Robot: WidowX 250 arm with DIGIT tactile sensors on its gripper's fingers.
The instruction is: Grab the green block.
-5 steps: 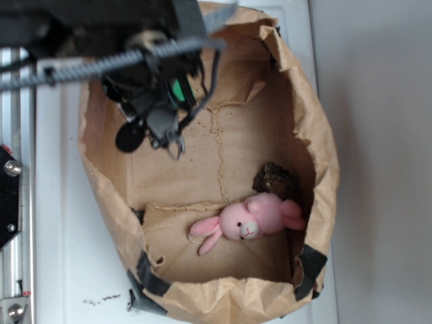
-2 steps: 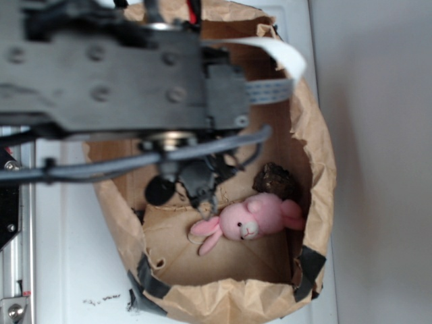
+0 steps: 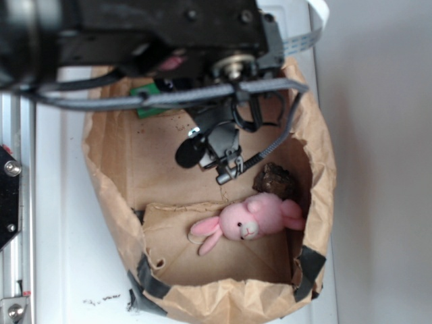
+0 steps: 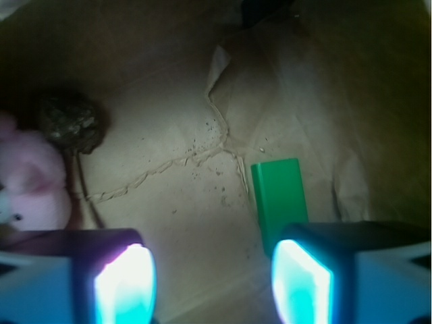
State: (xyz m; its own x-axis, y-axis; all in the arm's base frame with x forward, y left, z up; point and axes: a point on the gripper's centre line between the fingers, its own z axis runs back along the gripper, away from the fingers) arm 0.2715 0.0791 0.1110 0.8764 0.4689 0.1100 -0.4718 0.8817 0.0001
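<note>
The green block (image 4: 279,196) lies flat on the brown paper floor of the bag, just ahead of my right fingertip (image 4: 300,283). From the exterior view, only a part of the green block (image 3: 150,96) shows at the bag's upper left, under the arm and a grey cable. My gripper (image 3: 229,172) hangs over the bag's middle, right of and below the block. In the wrist view the gripper (image 4: 212,287) is open, with bare paper between its glowing pads.
A pink plush bunny (image 3: 250,219) lies at the bag's lower right, with a dark lump (image 3: 273,179) just above it; both show at the left of the wrist view. The crumpled paper bag walls (image 3: 320,155) ring the space. The arm hides the bag's top.
The arm has swung over the bag. My gripper has moved from the upper left, by the green block, to the right toward the dark lump. It stays open.
</note>
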